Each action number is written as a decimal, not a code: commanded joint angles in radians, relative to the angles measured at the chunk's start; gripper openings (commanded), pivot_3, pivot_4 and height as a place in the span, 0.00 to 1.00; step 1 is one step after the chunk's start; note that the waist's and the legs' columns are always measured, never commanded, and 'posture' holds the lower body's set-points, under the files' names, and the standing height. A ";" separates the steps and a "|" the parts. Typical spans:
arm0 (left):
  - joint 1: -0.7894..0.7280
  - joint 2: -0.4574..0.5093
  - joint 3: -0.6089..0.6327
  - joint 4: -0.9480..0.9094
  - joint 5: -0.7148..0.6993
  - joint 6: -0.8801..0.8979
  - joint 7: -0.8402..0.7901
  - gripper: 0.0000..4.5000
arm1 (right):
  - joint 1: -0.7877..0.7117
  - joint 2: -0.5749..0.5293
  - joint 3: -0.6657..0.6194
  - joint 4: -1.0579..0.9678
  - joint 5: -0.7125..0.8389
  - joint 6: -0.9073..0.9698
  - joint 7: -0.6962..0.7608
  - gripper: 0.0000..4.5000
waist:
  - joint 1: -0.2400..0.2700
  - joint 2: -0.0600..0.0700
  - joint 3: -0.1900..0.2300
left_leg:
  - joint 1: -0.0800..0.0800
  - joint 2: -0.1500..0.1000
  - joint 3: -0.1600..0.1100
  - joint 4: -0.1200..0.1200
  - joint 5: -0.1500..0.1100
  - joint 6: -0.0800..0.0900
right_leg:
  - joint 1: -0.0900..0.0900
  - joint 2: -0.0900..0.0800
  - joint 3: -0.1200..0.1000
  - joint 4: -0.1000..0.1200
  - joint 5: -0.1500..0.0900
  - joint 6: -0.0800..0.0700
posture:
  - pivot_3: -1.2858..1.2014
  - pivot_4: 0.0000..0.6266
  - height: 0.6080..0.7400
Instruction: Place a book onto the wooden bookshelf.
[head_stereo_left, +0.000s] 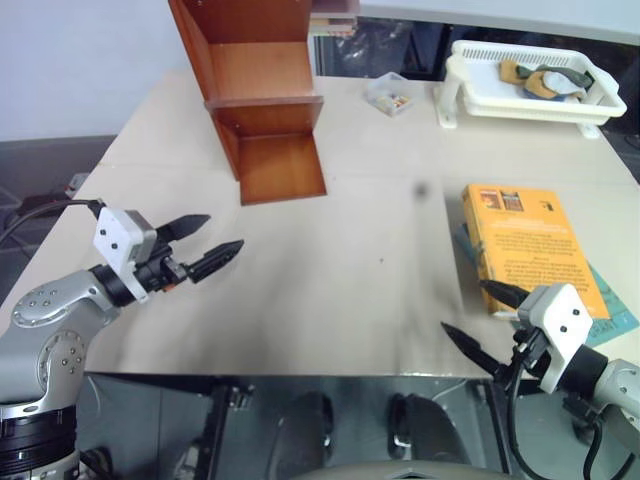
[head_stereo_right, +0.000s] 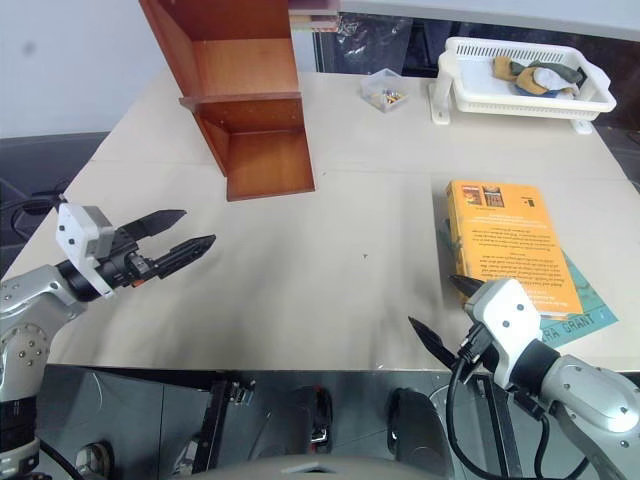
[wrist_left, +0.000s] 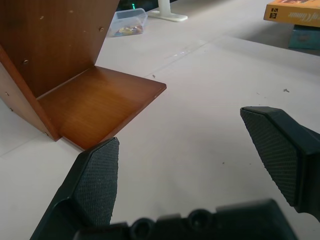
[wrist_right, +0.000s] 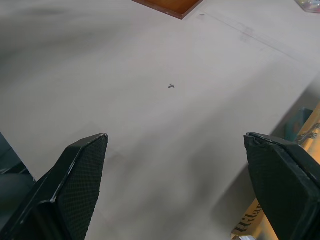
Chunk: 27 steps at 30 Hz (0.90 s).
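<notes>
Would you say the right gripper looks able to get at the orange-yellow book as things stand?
Probably yes. The right gripper hangs open just beside the near end of the book, which lies flat on the table with nothing between them.

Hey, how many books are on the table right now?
2. The orange-yellow book lies flat on the table's right side, near the right claw. A teal book lies beneath it, mostly covered. Others may be hidden beyond the wooden bookshelf.

bare table (head_stereo_left: 350, 280) between wooden bookshelf (head_stereo_left: 262, 100) and book (head_stereo_left: 528, 245)
</notes>
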 joint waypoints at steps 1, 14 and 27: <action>-0.019 0.015 0.007 -0.027 -0.014 -0.002 -0.012 1.00 | -0.015 -0.014 -0.027 -0.035 0.025 0.001 -0.017 0.99 | 0.000 0.000 0.000 | 0.000 0.000 0.000 0.000 0.000 0.000 | 0.000 0.000 0.000 0.000 0.000 0.000 | 0.52 0.24 1.00; -0.091 -0.023 -0.098 -0.035 -0.014 -0.011 -0.034 1.00 | -0.145 0.003 -0.035 -0.026 0.105 0.058 -0.101 0.09 | 0.000 0.000 0.000 | -0.001 -0.001 0.001 -0.001 0.000 0.000 | 0.000 0.001 0.001 0.000 0.000 0.000 | 0.52 0.24 1.00; -0.443 -0.185 -0.403 -0.085 -0.202 0.404 0.086 1.00 | -0.285 -0.101 -0.326 0.173 0.128 0.305 -0.283 0.01 | 0.014 -0.001 0.000 | -0.001 -0.006 -0.001 0.001 0.001 0.001 | 0.002 0.000 0.002 0.000 0.000 0.000 | 0.52 0.24 1.00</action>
